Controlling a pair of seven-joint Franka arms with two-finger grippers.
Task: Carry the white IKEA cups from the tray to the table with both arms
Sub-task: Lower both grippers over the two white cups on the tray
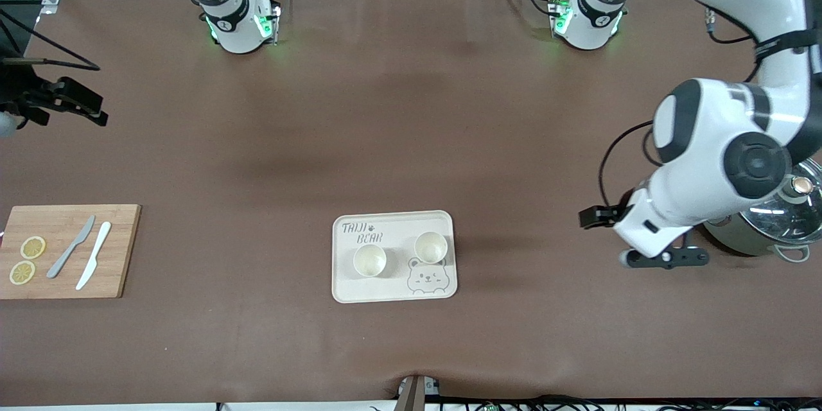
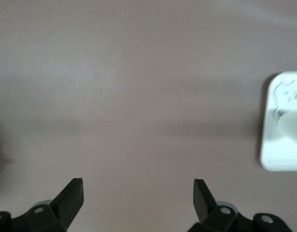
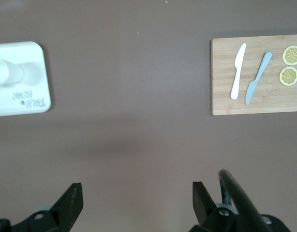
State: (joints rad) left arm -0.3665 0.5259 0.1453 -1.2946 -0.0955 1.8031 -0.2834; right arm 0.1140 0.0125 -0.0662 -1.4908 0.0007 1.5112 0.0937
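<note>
Two white IKEA cups stand upright on the cream bear tray mid-table: one cup toward the right arm's end, the other cup just above the bear drawing. My left gripper is open and empty, over bare table between the tray and the steel pot; in the left wrist view only part of the tray shows, with the bear drawing and part of a cup. My right gripper is open and empty over the right arm's end of the table; the right wrist view shows the tray with one cup.
A steel pot with a glass lid sits at the left arm's end, partly hidden by the left arm. A wooden cutting board with a grey knife, a white knife and two lemon slices lies at the right arm's end.
</note>
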